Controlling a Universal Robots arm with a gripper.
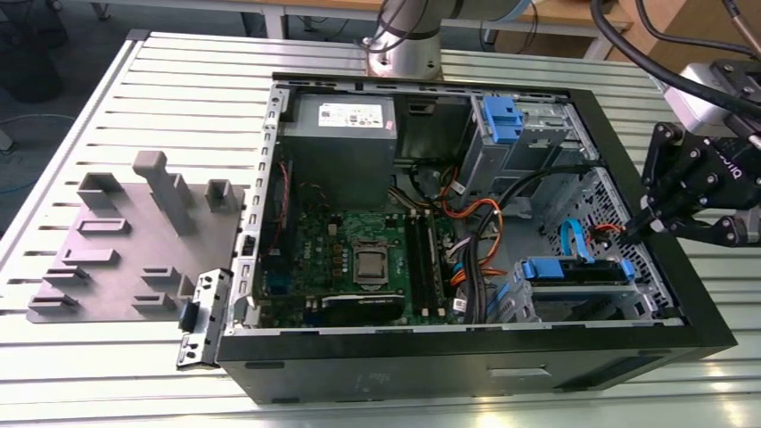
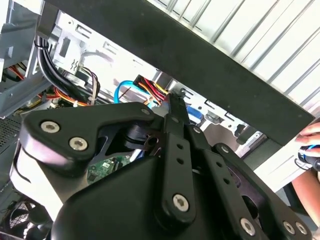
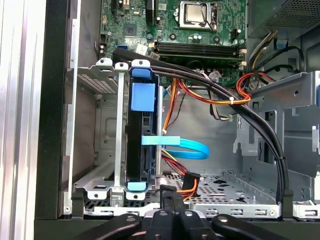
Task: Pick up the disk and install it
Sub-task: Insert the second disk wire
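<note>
The disk (image 1: 571,270) sits in the silver drive cage (image 1: 535,303) at the corner of the open computer case (image 1: 476,357) on the exterior view's right. In the first wrist view the disk (image 3: 141,97) stands edge-on in that cage between blue rails, with a flat blue cable (image 3: 187,146) running to it. My black gripper (image 1: 626,234) hovers over the case wall beside the cage, apart from the disk. Its fingers are shut with nothing between them, as the gripper (image 3: 170,197) and the gripper (image 2: 175,107) show in both wrist views.
A grey power-supply box (image 1: 342,116), a taller blue tab with a metal cage (image 1: 500,120), the motherboard (image 1: 356,259) and bundled cables (image 1: 476,214) fill the case. A grey fixture plate (image 1: 119,250) and a loose metal bracket (image 1: 202,316) lie beside it. A person's hand (image 2: 309,145) is beyond the case wall.
</note>
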